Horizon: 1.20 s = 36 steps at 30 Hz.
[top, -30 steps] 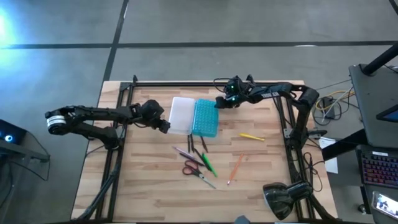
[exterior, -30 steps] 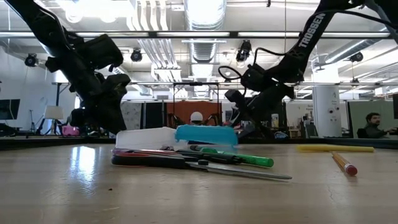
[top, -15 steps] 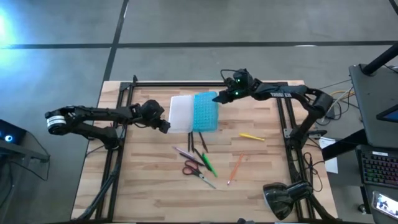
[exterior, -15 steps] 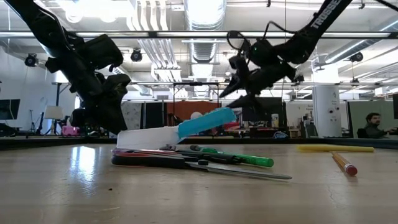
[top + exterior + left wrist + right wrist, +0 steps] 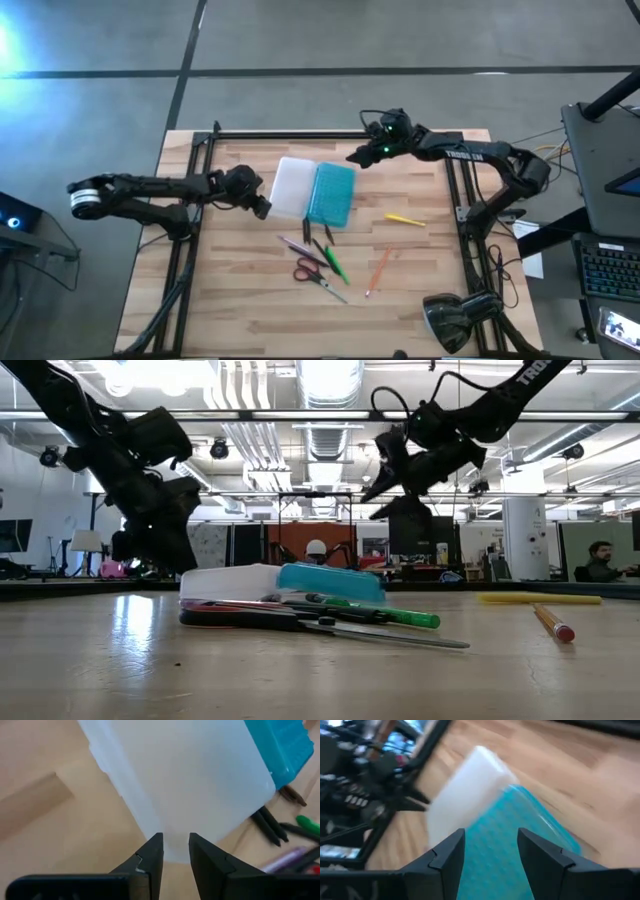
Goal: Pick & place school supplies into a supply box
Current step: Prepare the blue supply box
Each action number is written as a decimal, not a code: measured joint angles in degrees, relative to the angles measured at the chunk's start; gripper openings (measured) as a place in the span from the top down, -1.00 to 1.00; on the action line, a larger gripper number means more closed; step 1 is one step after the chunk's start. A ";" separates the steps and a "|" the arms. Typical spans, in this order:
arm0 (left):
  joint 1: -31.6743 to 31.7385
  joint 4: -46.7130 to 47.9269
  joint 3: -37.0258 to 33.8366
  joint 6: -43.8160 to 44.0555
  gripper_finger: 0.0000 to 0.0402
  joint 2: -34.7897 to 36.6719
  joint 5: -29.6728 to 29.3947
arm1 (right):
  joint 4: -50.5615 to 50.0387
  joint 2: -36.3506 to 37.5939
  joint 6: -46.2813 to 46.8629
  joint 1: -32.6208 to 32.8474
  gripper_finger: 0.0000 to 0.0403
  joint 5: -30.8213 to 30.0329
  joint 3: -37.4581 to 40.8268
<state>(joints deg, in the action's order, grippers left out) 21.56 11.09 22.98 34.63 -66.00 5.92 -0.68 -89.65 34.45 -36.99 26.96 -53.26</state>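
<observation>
The supply box lies open and flat mid-table, its whitish tray [image 5: 293, 187] on the left and its turquoise lid [image 5: 333, 194] on the right. My left gripper [image 5: 262, 205] stands at the tray's near left edge [image 5: 172, 857] with a narrow gap between its fingers. My right gripper [image 5: 352, 157] hangs open in the air [image 5: 385, 490] above the lid's far right corner, with the lid [image 5: 520, 825] below its fingers. The red-handled scissors [image 5: 318, 277], green marker [image 5: 335, 264], dark pens [image 5: 318, 232], orange pencil [image 5: 378, 270] and yellow stick [image 5: 404, 219] lie on the table near the box. My left gripper has its fingertips right at the tray's near left edge [image 5: 172, 857]; I cannot tell whether they touch it. The tray lies flat on the table.
Black frame rails [image 5: 200, 160] run along the table's left, far and right sides. A dark lamp head [image 5: 455, 320] sits at the near right corner. Bare wood lies to the right of the yellow stick and along the near edge.
My right gripper has risen from the lid's right edge, rolling as it went. The lid's right edge tipped up half a second ago, and the lid lies flat again now. The tray has turned slightly clockwise.
</observation>
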 joint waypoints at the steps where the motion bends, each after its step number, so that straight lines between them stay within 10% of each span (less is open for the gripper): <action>1: -0.44 1.18 0.02 1.67 0.62 1.39 0.20 | -1.07 -0.44 0.66 -0.09 0.14 -1.02 -0.13; 17: -8.87 5.38 1.02 12.32 0.62 19.49 -9.27 | 0.30 -12.76 -1.02 -0.01 0.14 -2.88 -10.04; 36: -17.73 1.54 0.11 24.24 0.62 -1.86 -10.35 | -27.29 -40.68 -2.70 0.34 0.23 5.21 -45.87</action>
<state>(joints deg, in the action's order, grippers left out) 3.84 12.63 23.09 58.87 -67.86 -4.42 -27.97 -130.33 31.75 -36.65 32.17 -99.14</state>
